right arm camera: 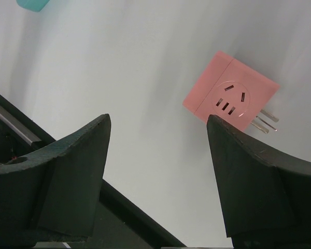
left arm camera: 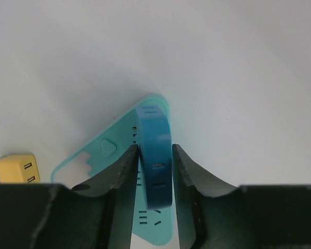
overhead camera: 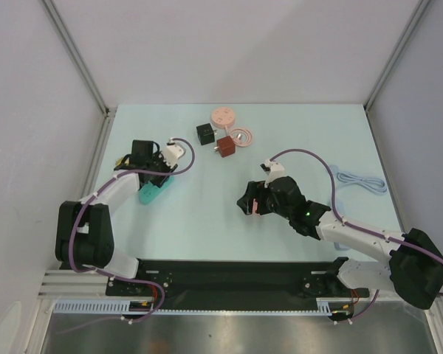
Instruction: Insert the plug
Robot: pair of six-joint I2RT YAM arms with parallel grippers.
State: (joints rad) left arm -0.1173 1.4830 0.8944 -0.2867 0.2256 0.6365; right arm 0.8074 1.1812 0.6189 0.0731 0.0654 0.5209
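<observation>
Right fingers (right arm camera: 67, 171) stood spread, pink plug (right arm camera: 230, 98) just beyond them: better centred between them before closing. Left fingers (left arm camera: 119, 192) flanked the blue plug, grip unclear.

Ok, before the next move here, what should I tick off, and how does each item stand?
1. Blue plug seated in the teal strip: cannot tell. It stands upright on the strip, but the joint is hidden.
2. Left claw clear of the blue plug: cannot tell. Its fingers flank it very closely.
3. Right claw open: ok.
4. Pink adapter centred in the right claw: not ok. It lies ungripped, off toward one side.
5. Adapter's prongs unobstructed: ok. They stick out bare.
</observation>
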